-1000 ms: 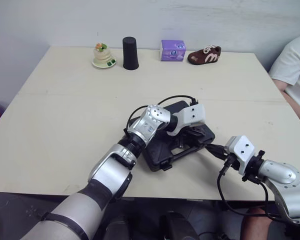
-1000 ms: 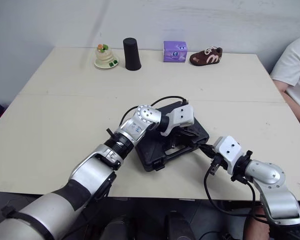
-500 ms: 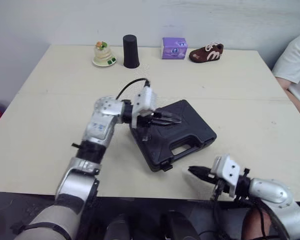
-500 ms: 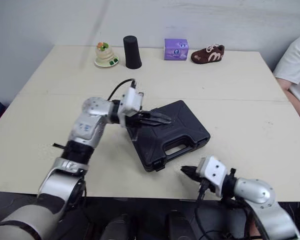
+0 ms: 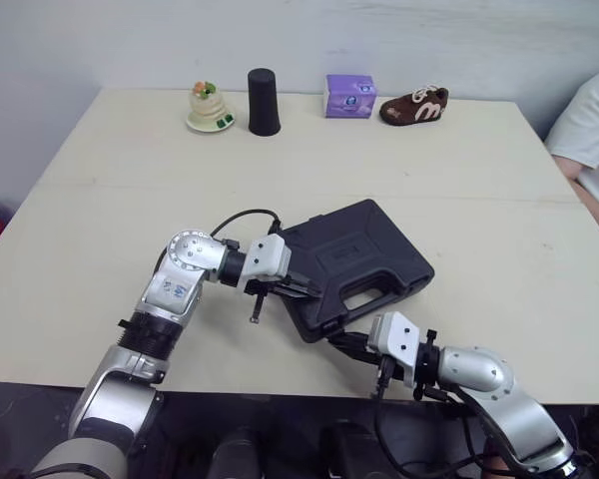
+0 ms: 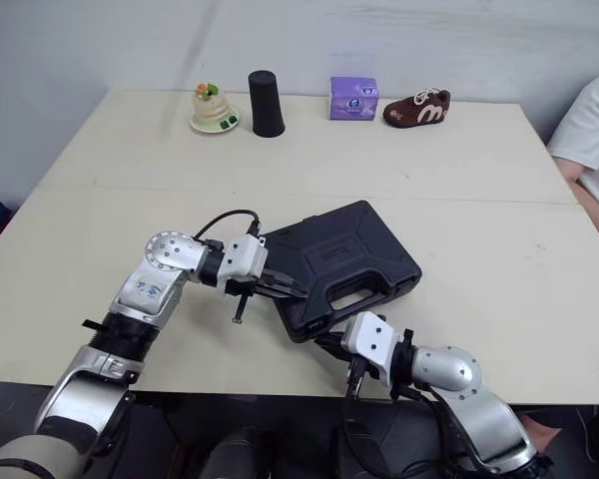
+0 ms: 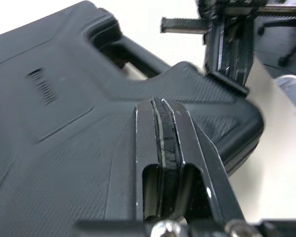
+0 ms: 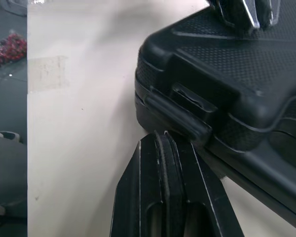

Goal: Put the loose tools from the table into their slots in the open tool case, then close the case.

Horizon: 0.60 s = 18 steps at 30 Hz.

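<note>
Black case (image 5: 364,254) shut, L arm (image 5: 185,279) bent, L fingers (image 7: 144,138) together, empty, over lid (image 7: 64,123), R fingers (image 8: 148,168) together, empty, by latch (image 8: 180,111)

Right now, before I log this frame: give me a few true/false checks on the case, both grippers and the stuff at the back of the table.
1. The tool case is closed. True.
2. The left gripper has its jaws spread wide. False: the jaws are shut, over the case lid.
3. The right gripper has its jaws shut and pointed at a latch on the case's near edge. True.
4. The black cup lies tipped on its side. False: it stands upright at the far edge of the table.
5. The purple box sits between the cup and the brown shoe. True.
</note>
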Motion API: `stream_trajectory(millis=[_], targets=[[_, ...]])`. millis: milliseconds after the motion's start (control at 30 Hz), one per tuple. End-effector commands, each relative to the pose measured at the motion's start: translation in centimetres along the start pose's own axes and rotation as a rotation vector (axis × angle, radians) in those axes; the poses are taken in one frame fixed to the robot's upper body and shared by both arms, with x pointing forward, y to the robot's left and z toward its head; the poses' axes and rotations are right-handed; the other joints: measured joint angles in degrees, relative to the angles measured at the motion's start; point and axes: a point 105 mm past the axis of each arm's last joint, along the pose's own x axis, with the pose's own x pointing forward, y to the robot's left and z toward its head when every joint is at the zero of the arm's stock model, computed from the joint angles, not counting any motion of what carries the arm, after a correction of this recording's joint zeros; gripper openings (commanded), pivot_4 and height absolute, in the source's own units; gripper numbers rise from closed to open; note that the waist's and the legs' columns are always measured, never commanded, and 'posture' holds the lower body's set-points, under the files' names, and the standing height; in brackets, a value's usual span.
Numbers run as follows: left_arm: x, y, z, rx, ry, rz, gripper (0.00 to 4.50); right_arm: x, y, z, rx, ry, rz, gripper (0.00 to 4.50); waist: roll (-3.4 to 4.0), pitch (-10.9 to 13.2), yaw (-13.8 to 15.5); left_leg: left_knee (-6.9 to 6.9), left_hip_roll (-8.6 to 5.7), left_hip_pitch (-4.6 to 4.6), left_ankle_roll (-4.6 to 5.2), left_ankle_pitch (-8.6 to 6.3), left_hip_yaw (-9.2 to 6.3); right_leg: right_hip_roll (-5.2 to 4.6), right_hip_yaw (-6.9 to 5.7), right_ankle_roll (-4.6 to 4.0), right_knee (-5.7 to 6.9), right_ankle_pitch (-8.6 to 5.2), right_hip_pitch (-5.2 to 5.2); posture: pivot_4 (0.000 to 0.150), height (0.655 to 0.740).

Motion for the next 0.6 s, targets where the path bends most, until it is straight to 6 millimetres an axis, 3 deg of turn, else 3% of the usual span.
stream_trajectory(millis=[33,267,500,600], targets=[[0.7,-1.1,-1.8,-0.067,0.063,-0.025,0.04,0.1,-0.3,0.9,-0.029,-0.033,-0.006,0.00,0.00,0.0,0.1,0.00,0.02,0.01,0.00,0.00,0.00,0.02,0.00,0.00,0.00,0.00,0.01,0.150,0.7341],[0.3,-2.6,-4.9,-0.107,0.227,-0.055,0.04,-0.3,-0.5,1.5,-0.042,-0.043,-0.005,0.00,-0.03,-0.2,0.0,0.00,0.02,0.16,0.00,0.00,-0.02,0.01,0.00,0.00,-0.04,0.00,0.19,0.150,0.7341],[0.7,-2.8,-5.5,-0.133,0.228,-0.045,0.04,0.0,-0.4,2.5,-0.073,-0.059,0.020,0.00,0.26,-0.7,-0.1,-0.09,0.08,0.41,0.18,-0.14,-0.03,0.05,-0.01,-0.01,-0.16,0.00,0.44,0.150,0.7341],[0.8,-3.0,-5.6,-0.140,0.230,-0.046,0.04,0.1,-0.7,2.7,-0.054,-0.073,0.006,0.00,0.24,-0.7,-0.1,-0.40,0.08,0.98,0.22,-0.30,-0.03,0.05,-0.02,-0.04,-0.49,-0.01,1.04,0.150,0.7341]])
